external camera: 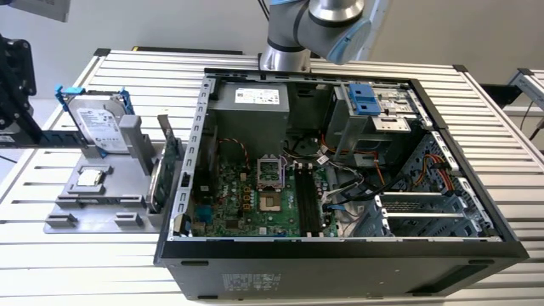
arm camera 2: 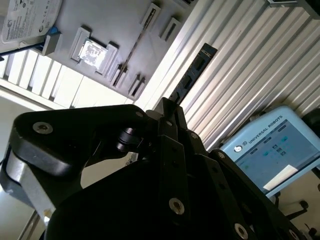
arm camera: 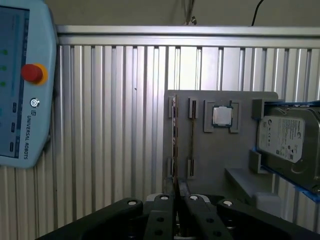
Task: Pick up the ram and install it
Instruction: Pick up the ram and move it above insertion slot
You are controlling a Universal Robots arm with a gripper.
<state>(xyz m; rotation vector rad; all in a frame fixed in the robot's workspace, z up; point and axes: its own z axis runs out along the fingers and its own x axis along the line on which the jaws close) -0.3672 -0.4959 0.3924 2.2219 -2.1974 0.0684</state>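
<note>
My gripper [arm camera: 176, 194] hangs high above the grey holder [arm camera: 220, 150], shut on the ram [arm camera 2: 192, 74]. In the second wrist view the ram shows as a long dark stick with black chips, reaching out from the gripper [arm camera 2: 168, 106]. The first wrist view has the ram [arm camera: 174, 140] edge-on, lined up over the holder's outer pair of slots. In the second wrist view that pair of slots [arm camera 2: 170, 27] stands empty. The open computer case [external camera: 340, 159] with its green motherboard [external camera: 255, 204] lies at the middle of the exterior view.
A thin card [arm camera: 192, 135] stands on edge in the holder's other slots, beside a square processor [arm camera: 221, 116] and a silver hard drive in a blue frame [arm camera: 287, 140]. A light blue teach pendant [arm camera: 20, 85] lies on the slatted table. The arm's base [external camera: 285, 57] stands behind the case.
</note>
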